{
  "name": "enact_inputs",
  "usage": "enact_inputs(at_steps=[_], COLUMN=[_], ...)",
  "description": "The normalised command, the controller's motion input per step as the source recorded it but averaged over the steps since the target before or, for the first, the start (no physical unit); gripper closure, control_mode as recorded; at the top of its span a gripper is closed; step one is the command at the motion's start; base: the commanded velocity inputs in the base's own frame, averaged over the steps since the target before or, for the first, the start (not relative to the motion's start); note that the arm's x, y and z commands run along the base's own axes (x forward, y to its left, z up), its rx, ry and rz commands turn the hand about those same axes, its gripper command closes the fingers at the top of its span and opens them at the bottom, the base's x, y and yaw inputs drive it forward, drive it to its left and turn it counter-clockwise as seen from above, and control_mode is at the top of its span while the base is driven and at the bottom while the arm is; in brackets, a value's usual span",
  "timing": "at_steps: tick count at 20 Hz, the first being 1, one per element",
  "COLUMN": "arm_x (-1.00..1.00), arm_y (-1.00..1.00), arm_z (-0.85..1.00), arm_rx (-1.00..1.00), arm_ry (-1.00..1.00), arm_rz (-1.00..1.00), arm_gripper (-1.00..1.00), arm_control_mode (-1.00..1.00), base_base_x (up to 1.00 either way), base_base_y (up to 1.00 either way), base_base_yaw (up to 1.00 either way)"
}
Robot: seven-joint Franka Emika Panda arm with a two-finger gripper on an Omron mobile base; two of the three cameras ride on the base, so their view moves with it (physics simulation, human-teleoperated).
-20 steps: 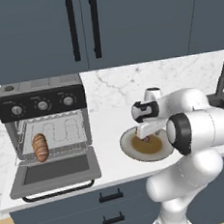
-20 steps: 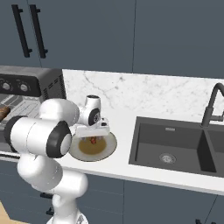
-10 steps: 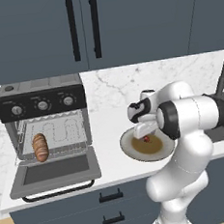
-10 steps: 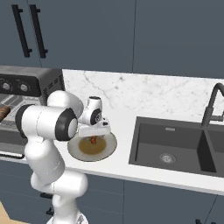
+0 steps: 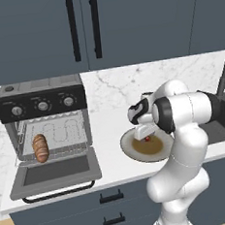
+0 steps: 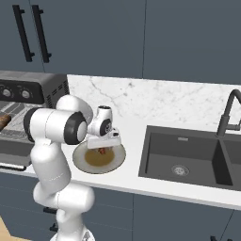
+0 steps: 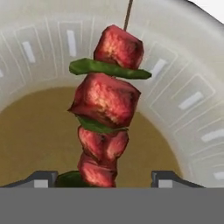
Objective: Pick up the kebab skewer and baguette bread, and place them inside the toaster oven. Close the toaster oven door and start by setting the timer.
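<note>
White counter [image 5: 111, 129] under toaster oven [image 5: 46, 135], plate [image 5: 130, 149]

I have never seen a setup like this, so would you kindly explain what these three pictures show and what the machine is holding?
It is a rendered kitchen. A white robot arm reaches over a counter. Two pictures come from cameras on its base, behind it to the left and right. The third looks along its gripper. On the counter stands a toaster oven, its door folded down and a baguette bread on the rack. Beside it is a plate with a kebab skewer. The fingertips flank the skewer's near end; whether they grip it yet is unclear.
</note>
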Motion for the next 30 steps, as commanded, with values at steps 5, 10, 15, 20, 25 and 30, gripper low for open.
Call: enact_inputs(at_steps=[5,10,15,20,25,30], arm_x=[-0.38,-0.74,-1.0,-1.0,-0.75,-0.28], arm_y=[0.08,0.22,0.33,0.91,1.0,1.0], arm_z=[-0.32,0.12,0.81,0.94,0.79,0.57], arm_rx=[0.0,0.01,0.04,0.02,0.01,0.06], arm_ry=[0.0,-0.06,-0.1,-0.04,-0.02,0.0], arm_rz=[0.0,0.0,0.0,0.0,-0.03,-0.08], arm_gripper=[1.0,1.0,1.0,1.0,1.0,1.0], arm_control_mode=[-1.0,-1.0,-1.0,-1.0,-1.0,-1.0], base_base_x=[0.0,0.0,0.0,0.0,0.0,0.0], base_base_y=[0.0,0.0,0.0,0.0,0.0,0.0], base_base_yaw=[0.0,0.0,0.0,0.0,0.0,0.0])
